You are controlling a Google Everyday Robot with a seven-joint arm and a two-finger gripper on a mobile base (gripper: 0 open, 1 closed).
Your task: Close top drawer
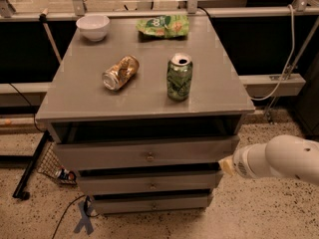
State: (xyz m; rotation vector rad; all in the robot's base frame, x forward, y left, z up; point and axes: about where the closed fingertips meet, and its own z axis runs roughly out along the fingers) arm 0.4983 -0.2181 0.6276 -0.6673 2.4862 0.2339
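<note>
The top drawer is a wide grey drawer with a small round metal knob at its centre. It stands pulled out a little from the grey cabinet, with a dark gap above its front. My gripper is at the end of the white arm coming in from the right. It sits at the drawer front's lower right corner, against or very near it. Its tip is pale and mostly hidden by the arm's white casing.
On the cabinet top stand a green can upright, a brown can on its side, a white bowl and a green snack bag. Two narrower drawers sit below. A black stand and cable lie on the floor at left.
</note>
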